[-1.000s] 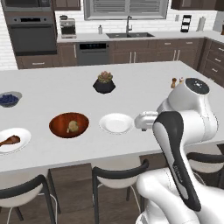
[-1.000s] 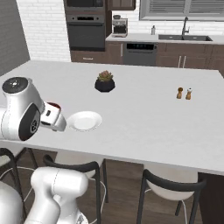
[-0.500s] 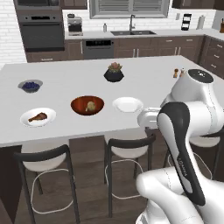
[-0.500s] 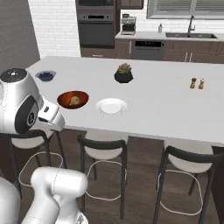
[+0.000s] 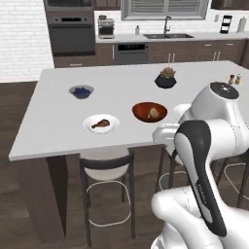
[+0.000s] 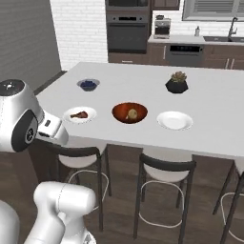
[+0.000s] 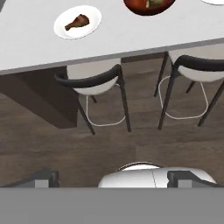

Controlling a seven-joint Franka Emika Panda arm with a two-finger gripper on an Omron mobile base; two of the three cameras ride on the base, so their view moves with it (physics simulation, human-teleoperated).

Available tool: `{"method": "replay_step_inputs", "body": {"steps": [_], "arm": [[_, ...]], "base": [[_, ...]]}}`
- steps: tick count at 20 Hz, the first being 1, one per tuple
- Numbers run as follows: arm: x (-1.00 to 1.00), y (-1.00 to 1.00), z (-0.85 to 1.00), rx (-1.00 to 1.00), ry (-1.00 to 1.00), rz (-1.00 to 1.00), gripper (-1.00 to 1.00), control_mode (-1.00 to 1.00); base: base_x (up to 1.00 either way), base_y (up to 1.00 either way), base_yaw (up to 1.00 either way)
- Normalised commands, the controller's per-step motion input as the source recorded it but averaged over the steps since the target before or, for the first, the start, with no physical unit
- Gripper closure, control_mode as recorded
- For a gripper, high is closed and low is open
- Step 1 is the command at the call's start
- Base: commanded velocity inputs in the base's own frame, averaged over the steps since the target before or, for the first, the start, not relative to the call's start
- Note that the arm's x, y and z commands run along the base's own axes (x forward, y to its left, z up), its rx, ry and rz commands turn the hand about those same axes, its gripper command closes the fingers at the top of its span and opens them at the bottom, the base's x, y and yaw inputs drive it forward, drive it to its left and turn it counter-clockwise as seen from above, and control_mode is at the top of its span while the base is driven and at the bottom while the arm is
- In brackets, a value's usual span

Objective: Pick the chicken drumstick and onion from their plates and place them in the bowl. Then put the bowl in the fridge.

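Observation:
The wooden bowl [image 5: 150, 112] [image 6: 129, 113] stands on the island counter with the onion [image 5: 154, 113] [image 6: 132, 114] inside it. Left of it, a white plate [image 5: 101, 123] [image 6: 79, 115] carries the chicken drumstick [image 5: 100, 123] [image 7: 78, 21]. A second, bare white plate [image 6: 175, 120] lies right of the bowl. My gripper [image 7: 113, 178] is open and holds nothing; it hangs off the counter's front edge, above the stools and floor. The hand [image 5: 164, 133] sits higher than the countertop. The fridge is out of view.
A grey bowl of blueberries [image 5: 81, 91], a black succulent pot [image 5: 166, 79] and shakers [image 5: 234, 79] stand further back on the counter. Bar stools [image 7: 98, 85] [image 6: 167, 167] line the near side. A wall oven [image 6: 129, 31] and a sink counter [image 5: 165, 36] stand behind.
The whole picture has shifted: the base has backed away from the island and moved left. The bowl, onion, plates and drumstick stay where they were on the counter.

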Motion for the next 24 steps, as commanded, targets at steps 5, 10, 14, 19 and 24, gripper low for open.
{"method": "replay_step_inputs", "body": {"steps": [5,10,14,19,24], "arm": [[0.0,0.0,0.0,0.0,0.0,0.0,-1.0,1.0],[0.0,0.0,0.0,0.0,0.0,0.0,-1.0,1.0],[0.25,0.01,-0.09,0.01,0.03,0.0,-1.0,-1.0],[1.0,0.06,-0.35,0.09,0.17,-0.03,-1.0,-1.0],[1.0,0.22,-0.62,0.0,0.26,-0.44,-1.0,-1.0]], "base": [[0.92,0.59,0.03],[1.0,0.23,0.0],[0.75,0.04,0.0],[0.0,0.0,0.0],[0.0,0.0,0.0]]}}
